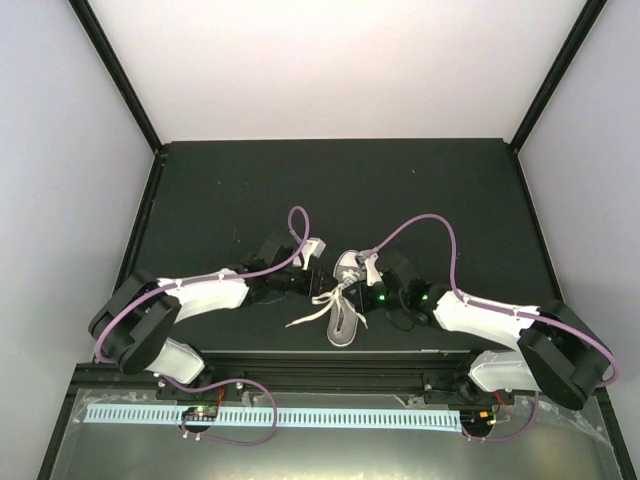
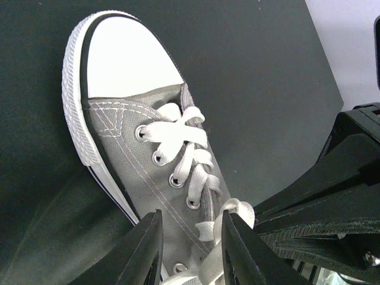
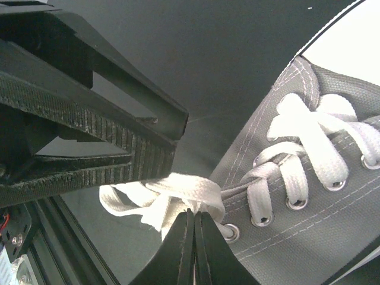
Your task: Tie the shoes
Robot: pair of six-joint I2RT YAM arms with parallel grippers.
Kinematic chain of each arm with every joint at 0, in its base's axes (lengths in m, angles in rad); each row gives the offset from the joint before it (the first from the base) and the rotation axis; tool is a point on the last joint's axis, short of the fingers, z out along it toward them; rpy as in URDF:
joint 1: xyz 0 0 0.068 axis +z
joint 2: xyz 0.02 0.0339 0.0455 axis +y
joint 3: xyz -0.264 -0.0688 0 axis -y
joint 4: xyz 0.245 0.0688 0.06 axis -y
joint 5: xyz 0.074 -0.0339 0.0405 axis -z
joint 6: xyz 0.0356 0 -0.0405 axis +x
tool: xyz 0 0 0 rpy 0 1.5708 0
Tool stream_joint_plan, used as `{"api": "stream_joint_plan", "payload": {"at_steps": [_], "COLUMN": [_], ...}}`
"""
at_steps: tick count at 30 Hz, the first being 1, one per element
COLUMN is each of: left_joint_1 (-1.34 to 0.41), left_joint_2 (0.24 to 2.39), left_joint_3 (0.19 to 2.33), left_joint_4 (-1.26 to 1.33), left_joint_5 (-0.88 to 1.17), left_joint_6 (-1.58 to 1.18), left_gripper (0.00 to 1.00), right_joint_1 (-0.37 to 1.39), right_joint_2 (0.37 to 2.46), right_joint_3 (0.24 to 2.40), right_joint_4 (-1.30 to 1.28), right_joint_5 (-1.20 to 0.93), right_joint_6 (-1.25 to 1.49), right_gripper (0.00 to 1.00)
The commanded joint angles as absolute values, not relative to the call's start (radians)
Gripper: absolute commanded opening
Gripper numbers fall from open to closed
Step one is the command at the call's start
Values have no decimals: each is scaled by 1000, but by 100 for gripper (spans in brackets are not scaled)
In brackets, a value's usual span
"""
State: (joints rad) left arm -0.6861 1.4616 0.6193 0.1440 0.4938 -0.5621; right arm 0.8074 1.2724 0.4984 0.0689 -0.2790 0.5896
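**A:** Where both arms meet, what is item one?

**B:** Grey sneaker (image 1: 341, 322), one only. It stands on its sole, with a white toe cap (image 2: 127, 53) and a white rubber rim. The white laces (image 3: 178, 193) are crossed through metal eyelets. The black table (image 1: 230, 190) lies under it, its near edge just beside one end of the sneaker.

**A:** Loose lace?

**B:** One free end trails off the sneaker's left side onto the table, the other off its right side. A bunched loop stands up by the sneaker's upper eyelets.

**A:** Item two?

**B:** Right gripper (image 3: 194, 215), on the sneaker's right, at the upper eyelets. Its fingers are pressed together with no gap between them. The bunched loop of lace is pinched at their tips.

**A:** Item three?

**B:** Left gripper (image 2: 191, 217), on the sneaker's left. Its jaws are parted and hold nothing. One finger is over the sneaker's grey side panel, the other beside a lace loop at the upper eyelets. Whether either finger touches the sneaker cannot be told.
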Motion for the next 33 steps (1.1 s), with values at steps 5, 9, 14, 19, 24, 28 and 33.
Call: {"api": "stream_joint_plan", "payload": {"at_steps": [5, 9, 14, 19, 24, 28, 33], "left_joint_1": [-673, -672, -672, -673, -672, -672, -672], "left_joint_2": [1507, 1527, 1531, 1520, 1508, 1510, 1528], "left_joint_3": [667, 678, 683, 666, 643, 630, 633], "left_joint_4": [171, 174, 171, 193, 213, 236, 236], "left_joint_5": [512, 532, 547, 573, 599, 623, 630], "left_joint_6": [-580, -576, -566, -563, -566, -567, -567], "left_gripper": [28, 28, 28, 28, 28, 28, 28], "right_joint_1": [813, 812, 813, 813, 812, 812, 813], "right_joint_2": [1282, 1283, 1285, 1300, 1312, 1315, 1315], "right_joint_3": [499, 500, 502, 512, 515, 518, 522], "right_joint_4": [100, 101, 100, 62, 53, 58, 61], "right_joint_5": [-279, -279, -278, -238, -218, -219, -223], "right_joint_6": [586, 586, 586, 597, 612, 615, 614], "right_gripper": [2, 2, 2, 2, 1, 2, 2]}}
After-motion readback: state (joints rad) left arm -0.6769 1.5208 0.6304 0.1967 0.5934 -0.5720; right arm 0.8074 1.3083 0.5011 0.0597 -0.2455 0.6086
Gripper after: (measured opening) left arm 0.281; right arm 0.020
